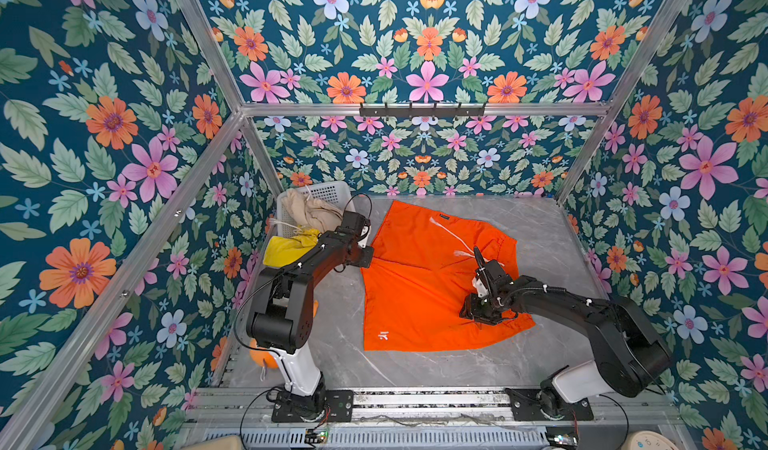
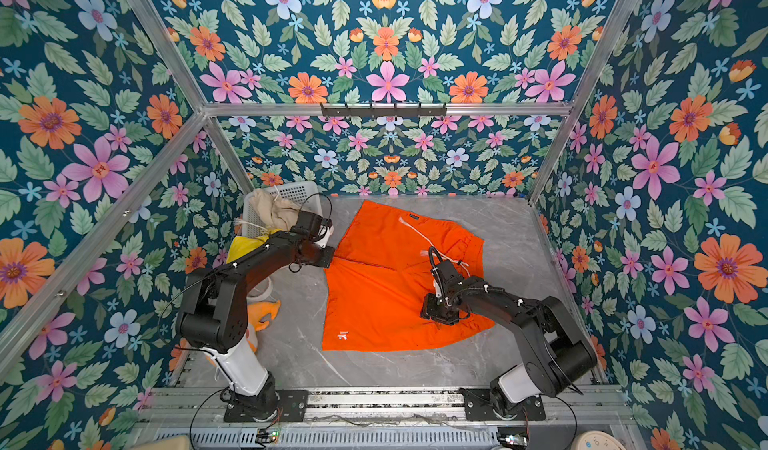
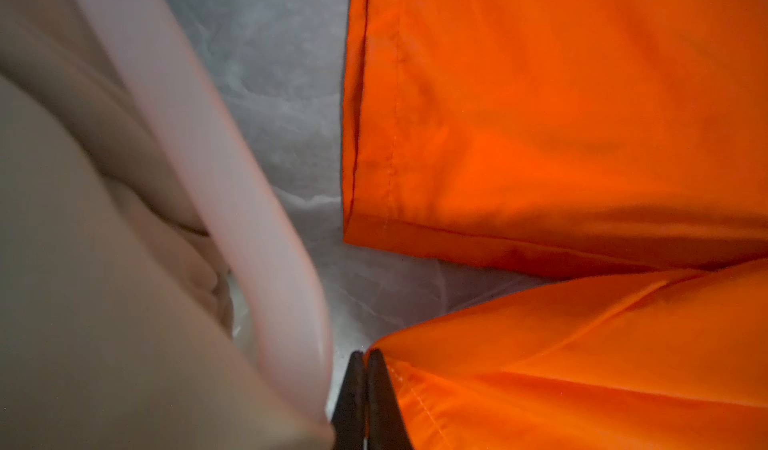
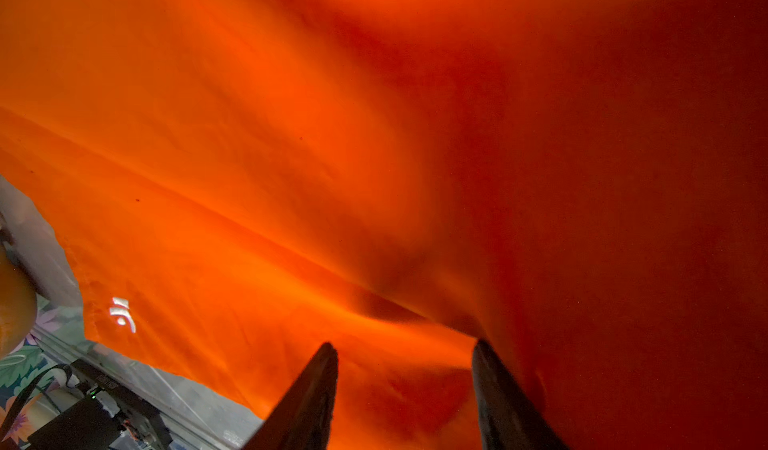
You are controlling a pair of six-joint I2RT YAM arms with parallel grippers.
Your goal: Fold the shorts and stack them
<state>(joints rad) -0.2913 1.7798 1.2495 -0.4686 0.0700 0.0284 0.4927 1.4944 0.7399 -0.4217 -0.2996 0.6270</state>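
Left wrist cam: our left gripper (image 3: pixel 365 358) pinches hem of orange shorts (image 3: pixel 540 115), right gripper (image 4: pixel 404 344) gapes; none folded, beige shorts (image 1: pixel 309 211) & yellow shorts (image 1: pixel 286 247) wait.

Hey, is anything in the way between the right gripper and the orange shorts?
Nothing visible is. The right gripper stands open directly at the orange shorts, with only their own cloth in front of its fingers.
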